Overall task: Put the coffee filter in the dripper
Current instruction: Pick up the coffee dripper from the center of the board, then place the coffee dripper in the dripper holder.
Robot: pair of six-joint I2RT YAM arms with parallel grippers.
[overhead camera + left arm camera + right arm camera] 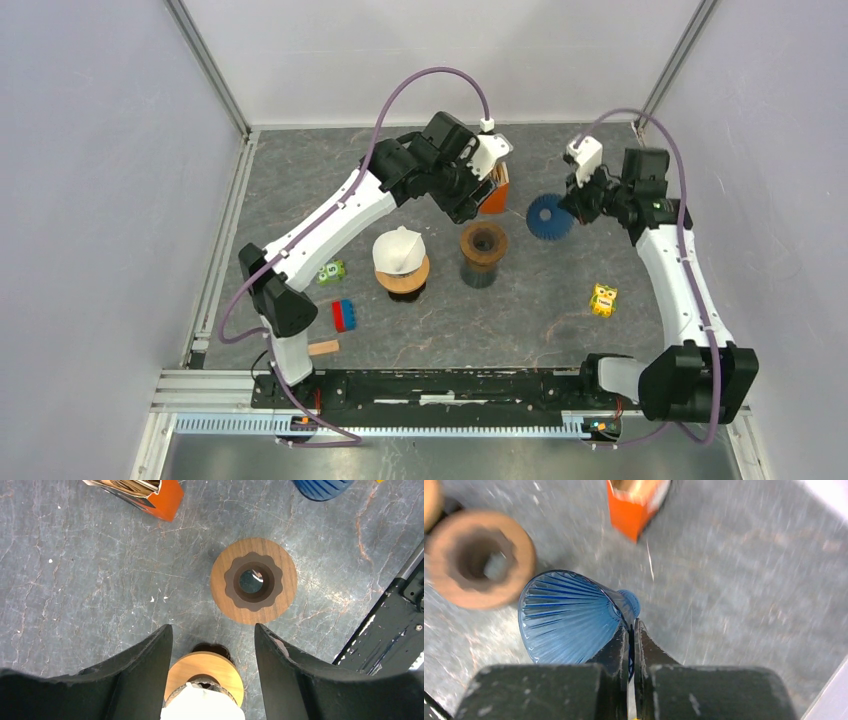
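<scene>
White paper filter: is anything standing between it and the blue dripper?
Yes. The round brown wooden stand sits between the white paper filter and the blue ribbed plastic dripper, which the right gripper pinches by its rim.

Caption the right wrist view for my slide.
Right hand shut on the rim of the blue ribbed dripper, wooden stand and orange box beyond.

An open orange box point(497, 192) stands toward the back of the grey marbled table point(560, 335), and a dark cylinder capped by a wooden ring point(483, 250) stands upright near the middle. On the left lie a green toy point(332, 271), a blue-and-red block point(344, 315) and a wooden block point(323, 347). A yellow toy point(603, 299) lies well apart on the right.
</scene>
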